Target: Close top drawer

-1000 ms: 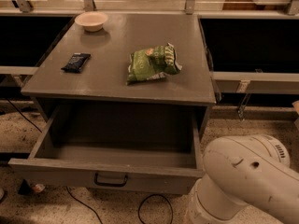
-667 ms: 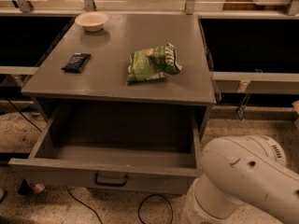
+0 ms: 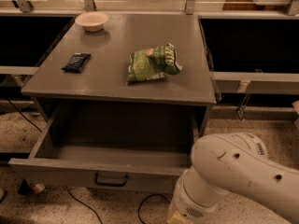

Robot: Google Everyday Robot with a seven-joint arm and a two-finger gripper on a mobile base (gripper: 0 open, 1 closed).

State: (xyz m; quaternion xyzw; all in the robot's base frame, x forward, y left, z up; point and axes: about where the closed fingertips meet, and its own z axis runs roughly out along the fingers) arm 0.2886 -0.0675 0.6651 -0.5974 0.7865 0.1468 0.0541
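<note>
The top drawer (image 3: pixel 56 171) of the grey cabinet is pulled far out toward me and looks empty inside. Its flat front faces me at the bottom of the view, with a small dark bail handle (image 3: pixel 111 179) at its middle. My white arm (image 3: pixel 233 176) fills the lower right corner, next to the drawer's right front corner. The gripper itself is only partly in view at the bottom edge.
On the cabinet top (image 3: pixel 107 85) lie a green snack bag (image 3: pixel 152 63), a small black packet (image 3: pixel 75 62) and a pale bowl (image 3: pixel 91 20) at the back left. Dark openings flank the cabinet. Cables (image 3: pixel 79 204) run on the speckled floor below the drawer.
My arm has shifted slightly left and up in the lower right corner. The drawer stays open as before.
</note>
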